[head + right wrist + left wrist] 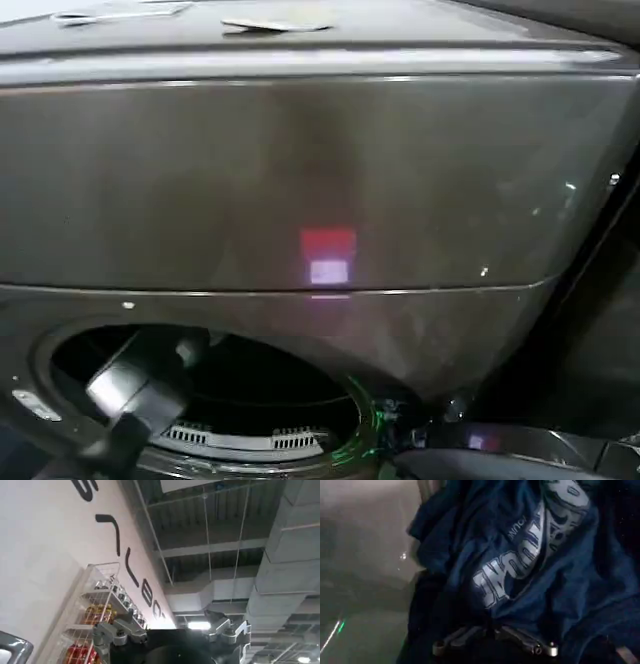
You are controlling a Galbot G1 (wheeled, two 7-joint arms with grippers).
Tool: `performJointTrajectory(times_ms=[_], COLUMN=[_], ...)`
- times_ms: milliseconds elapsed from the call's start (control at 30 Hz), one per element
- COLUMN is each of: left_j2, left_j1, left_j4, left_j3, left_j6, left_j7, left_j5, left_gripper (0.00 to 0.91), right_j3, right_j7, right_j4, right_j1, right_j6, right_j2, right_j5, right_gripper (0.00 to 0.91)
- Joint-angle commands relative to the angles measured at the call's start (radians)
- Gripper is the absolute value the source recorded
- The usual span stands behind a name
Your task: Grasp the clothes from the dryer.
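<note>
- Head view: the dryer (300, 200) is taking up most of the frame, indicator light (327, 257) glowing red-pink on the front panel. The left arm is reaching through the porthole (215, 400) into the drum, since the load is sitting deep inside and there is no other way in. The tool itself is buried in the opening here, so grip state is unreadable from this angle.
- Left wrist view: the left tool (495, 642) is sitting right on the clothes (520, 565), a navy bundle with pale lettering, lying inside the drum against the pale drum wall (365, 555). Fabric is bunching up over the finger bases; the fingers are clamped on cloth. My read: it has just closed on the clothes and is now moving with loose fabric between the fingers.
- Right wrist view: the right tool (172, 630) is pointing up at the ceiling ducts (225, 590) and a wire shelf (100, 610) of bottles, fingers spread apart, holding nothing. Looks parked clear of the dryer door so it is not blocking the left arm.
</note>
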Motion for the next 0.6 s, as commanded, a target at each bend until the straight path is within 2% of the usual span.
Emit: performJointTrajectory(times_ms=[33,200,400,600], left_j2=[0.011,0.014,0.008,-0.018], left_j1=[0.198,0.272,0.412,0.522], left_j4=[-0.367,-0.496,-0.700,-0.824], left_j3=[-0.294,-0.380,-0.445,-0.506], left_j6=[0.094,0.106,0.019,-0.083], left_j7=[-0.257,-0.386,-0.543,-0.672], left_j5=[-0.119,-0.180,-0.337,-0.403], left_gripper=[0.000,0.000,0.000,0.000], right_j3=[-0.015,-0.027,-0.035,-0.029], right_j7=[0.001,0.002,0.004,-0.005], right_j4=[0.002,0.009,0.022,0.017], right_j1=[0.007,0.015,0.021,0.010], right_j6=[0.001,0.002,0.002,0.031], right_j2=[0.000,0.004,0.006,0.002], right_j5=[-0.004,-0.007,-0.004,-0.003], right_gripper=[0.907,0.907,0.907,0.907])
